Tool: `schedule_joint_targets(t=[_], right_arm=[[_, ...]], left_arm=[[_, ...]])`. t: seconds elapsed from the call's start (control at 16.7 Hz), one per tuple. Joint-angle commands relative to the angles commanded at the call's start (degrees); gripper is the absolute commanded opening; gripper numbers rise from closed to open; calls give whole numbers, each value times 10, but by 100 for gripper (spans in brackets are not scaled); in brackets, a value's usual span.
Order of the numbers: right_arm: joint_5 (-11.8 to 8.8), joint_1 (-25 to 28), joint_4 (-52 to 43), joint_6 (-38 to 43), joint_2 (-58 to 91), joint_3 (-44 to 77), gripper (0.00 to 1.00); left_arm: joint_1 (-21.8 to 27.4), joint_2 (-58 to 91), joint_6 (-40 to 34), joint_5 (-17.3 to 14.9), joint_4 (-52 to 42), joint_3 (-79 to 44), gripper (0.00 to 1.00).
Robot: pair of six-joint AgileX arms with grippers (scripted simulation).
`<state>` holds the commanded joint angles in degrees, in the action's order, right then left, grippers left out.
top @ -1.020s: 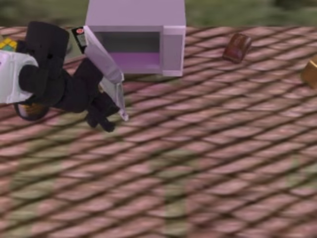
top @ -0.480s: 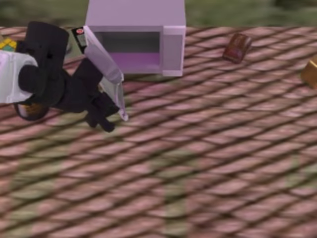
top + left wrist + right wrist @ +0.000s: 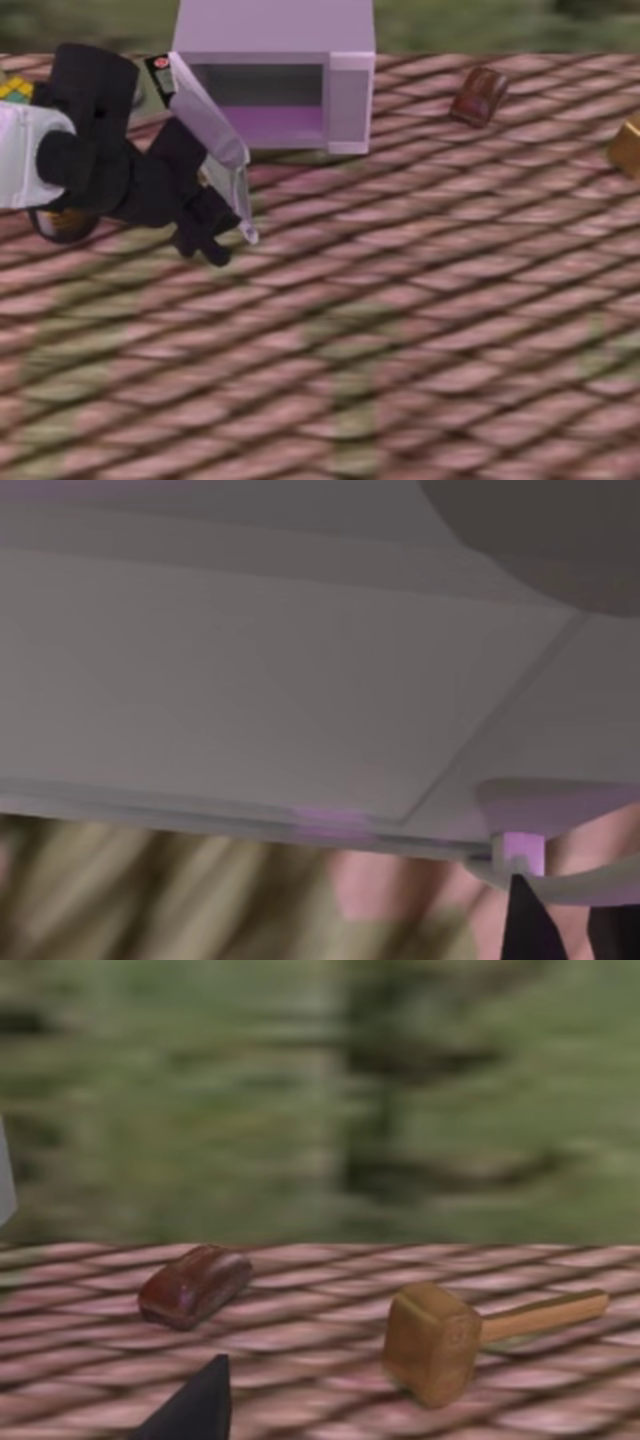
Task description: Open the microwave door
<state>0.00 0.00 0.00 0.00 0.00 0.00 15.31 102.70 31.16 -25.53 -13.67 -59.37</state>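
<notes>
While door swings: I keep the left gripper [image 3: 225, 232], upper left, fingers closed on the microwave door [image 3: 212, 135] handle.
Pull path: I follow the hinge arc, no yanking.

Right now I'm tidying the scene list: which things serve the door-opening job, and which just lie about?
In the job:
- microwave
- microwave door, swung well open
- left gripper, at the door's outer edge

Lying about:
- brown bread-like block, right of the microwave
- wooden mallet, at the table's right edge
- right gripper, parked near them
</notes>
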Motion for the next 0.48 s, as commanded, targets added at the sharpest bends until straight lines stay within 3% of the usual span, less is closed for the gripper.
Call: schedule_joint_targets(t=[0.48], right_arm=[[0, 0, 0, 0, 0, 0, 100]], left_arm=[[2, 0, 0, -4, -2, 3, 0]])
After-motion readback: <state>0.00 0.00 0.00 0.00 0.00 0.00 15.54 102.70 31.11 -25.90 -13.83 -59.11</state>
